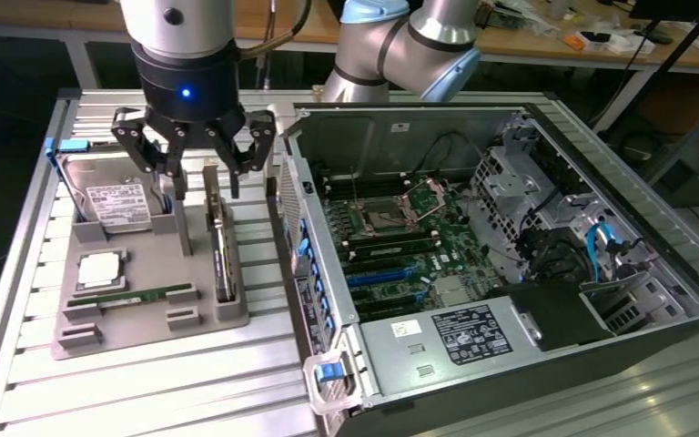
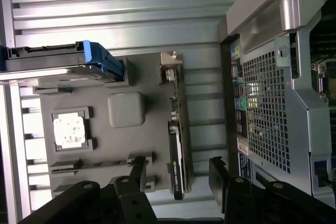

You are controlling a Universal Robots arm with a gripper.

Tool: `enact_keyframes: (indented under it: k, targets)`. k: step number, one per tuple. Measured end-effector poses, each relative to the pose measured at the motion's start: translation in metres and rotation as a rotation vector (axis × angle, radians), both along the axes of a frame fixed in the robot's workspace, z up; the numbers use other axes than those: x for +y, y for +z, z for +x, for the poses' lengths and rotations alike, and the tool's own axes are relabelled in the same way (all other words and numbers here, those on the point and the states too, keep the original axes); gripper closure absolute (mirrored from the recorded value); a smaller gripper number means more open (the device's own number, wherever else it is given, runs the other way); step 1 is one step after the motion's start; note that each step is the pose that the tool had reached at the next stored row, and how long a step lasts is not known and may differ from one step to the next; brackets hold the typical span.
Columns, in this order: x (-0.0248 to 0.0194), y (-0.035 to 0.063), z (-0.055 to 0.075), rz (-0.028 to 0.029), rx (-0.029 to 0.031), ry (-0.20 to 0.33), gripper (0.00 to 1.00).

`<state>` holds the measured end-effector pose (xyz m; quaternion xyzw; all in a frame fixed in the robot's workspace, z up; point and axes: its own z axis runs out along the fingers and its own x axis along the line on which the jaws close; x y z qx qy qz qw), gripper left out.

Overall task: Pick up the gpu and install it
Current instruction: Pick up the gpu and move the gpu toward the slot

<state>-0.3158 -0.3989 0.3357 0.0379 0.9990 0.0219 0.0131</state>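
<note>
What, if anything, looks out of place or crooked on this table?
Nothing stands out. The gpu stands on edge in its slot in the grey tray, the hard drive sits in its holder beside it, and the computer case lies open on its side. The open jaws hang above the gpu.

One gpu [image 1: 221,255], one hard drive [image 1: 116,202]

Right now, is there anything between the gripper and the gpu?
Nothing visible. The open gripper hangs above the gpu, which stands on edge in the gray tray. A gray post of the tray stands close beside the card.
</note>
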Motion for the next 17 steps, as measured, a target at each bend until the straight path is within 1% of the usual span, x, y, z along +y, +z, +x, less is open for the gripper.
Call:
enact_keyframes:
  k: [17]
  targets:
    - [0.0, -0.031, 0.0, -0.0001, 0.0003, -0.003, 0.4]
